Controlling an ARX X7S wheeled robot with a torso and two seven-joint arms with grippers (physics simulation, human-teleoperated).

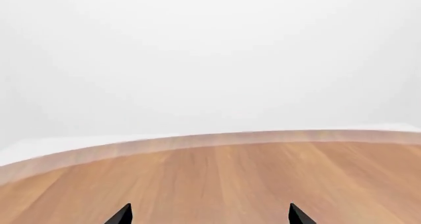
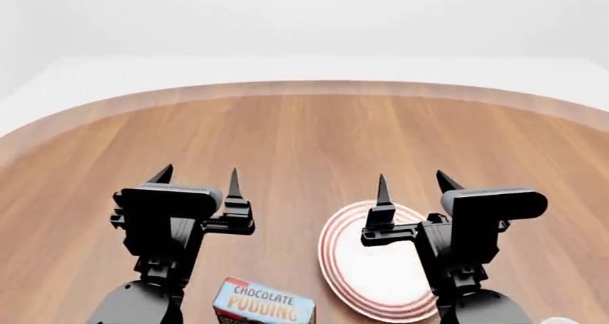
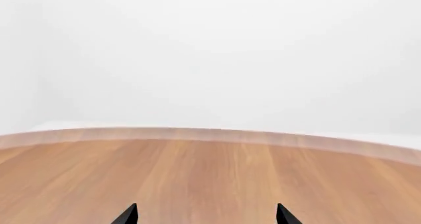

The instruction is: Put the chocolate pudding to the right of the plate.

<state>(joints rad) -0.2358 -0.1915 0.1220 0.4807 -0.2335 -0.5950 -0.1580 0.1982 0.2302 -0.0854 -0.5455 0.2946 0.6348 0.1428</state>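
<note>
On the worktop [image 2: 304, 145], near its front edge, the pudding [image 2: 264, 304] is seen just left of the plate [image 2: 381, 267], close to it but not touching. Nothing is held. The left gripper [image 2: 198, 183] is spread wide above the wood, and the right gripper [image 2: 415, 185] is spread wide above the plate. The box could be tipped over or bumped into the plate if it is grabbed off-centre or carried too low across.
</note>
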